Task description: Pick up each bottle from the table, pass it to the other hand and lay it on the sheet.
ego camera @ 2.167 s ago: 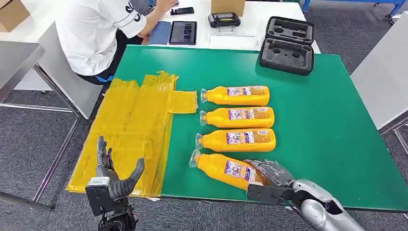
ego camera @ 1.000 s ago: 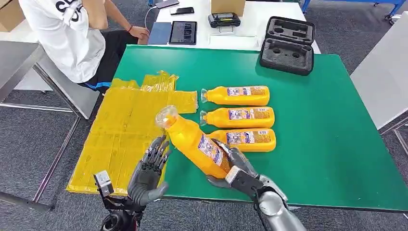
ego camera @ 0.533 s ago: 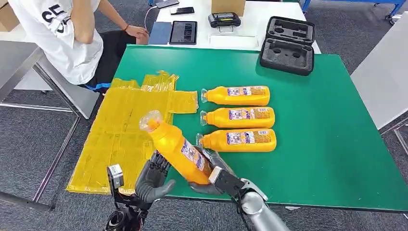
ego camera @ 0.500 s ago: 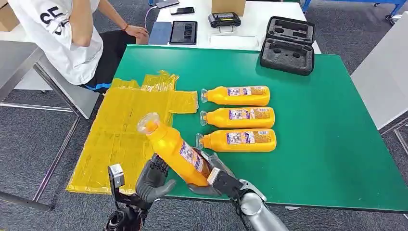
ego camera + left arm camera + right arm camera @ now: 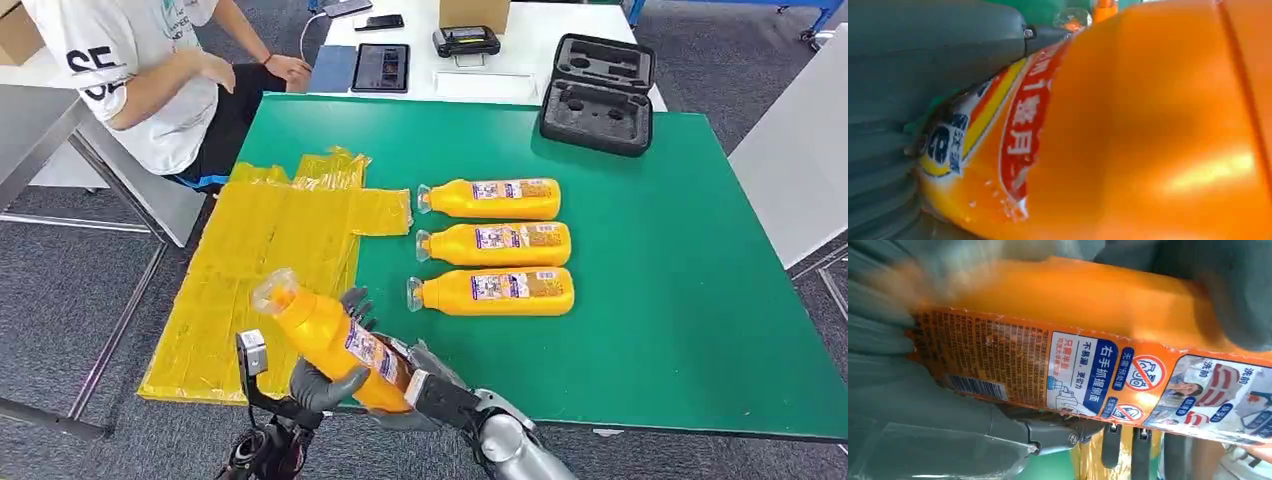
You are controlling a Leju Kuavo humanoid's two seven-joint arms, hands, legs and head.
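While a person (image 5: 140, 70) in a white shirt sits at the far left corner of the green worktop (image 5: 660, 280), a yellow sheet (image 5: 260, 270) lies spread over the left part of that worktop, its near left portion hanging past the edge.

Above the near edge of the sheet, one orange bottle (image 5: 335, 342) is held clear of the surface, tilted, with its clear cap toward the far left and its base toward the near right. The left hand (image 5: 325, 375) is open at the middle of this bottle, thumb on the near side and dark fingers (image 5: 356, 300) showing past the far side; in the left wrist view the bottle (image 5: 1128, 130) presses against the grey cover of the left hand (image 5: 913, 75). The right hand (image 5: 425, 390) grips the base end of the same bottle, its fingers closed round it just right of the left hand. In the right wrist view the bottle's printed label (image 5: 1078, 375) lies against the right hand (image 5: 938, 410).

Right of the sheet, three more orange bottles lie on their sides in a column, caps to the left: the near bottle (image 5: 492, 291), the middle bottle (image 5: 495, 243) and the far bottle (image 5: 490, 198). They lie parallel and close together.

At the far right of the worktop sits an open black foam-lined case (image 5: 597, 93). Beyond it, a white table (image 5: 520, 60) carries a tablet (image 5: 381, 68) and a black device (image 5: 466, 41).
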